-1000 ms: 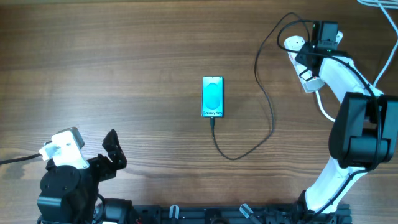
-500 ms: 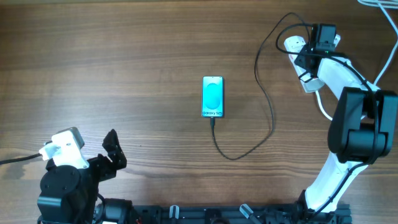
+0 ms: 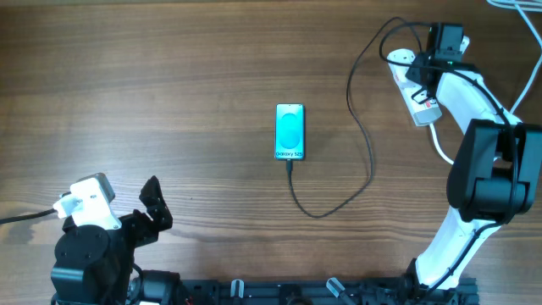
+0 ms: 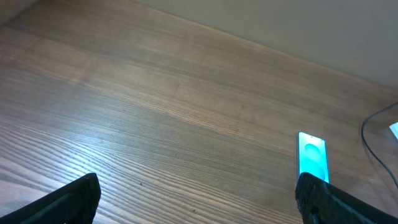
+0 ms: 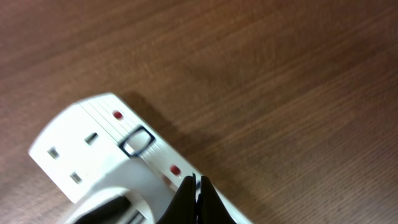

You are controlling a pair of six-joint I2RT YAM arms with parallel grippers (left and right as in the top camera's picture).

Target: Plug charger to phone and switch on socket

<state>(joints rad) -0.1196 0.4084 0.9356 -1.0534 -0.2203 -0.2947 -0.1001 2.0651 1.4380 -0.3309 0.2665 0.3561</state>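
Note:
The phone [image 3: 290,131] lies face up mid-table with its teal screen lit; it also shows in the left wrist view [image 4: 312,155]. The thin black charger cable [image 3: 370,161] runs from the phone's near end, loops right and goes up to the white adapter [image 3: 400,58] on the socket strip [image 3: 422,103]. In the right wrist view the socket strip [image 5: 93,140] shows a black-outlined switch [image 5: 137,141] and red marks. My right gripper [image 5: 194,182] is shut, with its tips down on the strip's top beside a red mark. My left gripper [image 4: 199,205] is open and empty, raised at the near left.
A thick white lead [image 3: 442,144] curves from the strip under my right arm [image 3: 487,169]. More white cable [image 3: 521,10] lies at the far right corner. My left arm's base [image 3: 85,246] sits at the near left edge.
My right wrist has shifted slightly away from me over the strip, so more of the strip's near end shows. The left arm, the phone and the cable have not moved.

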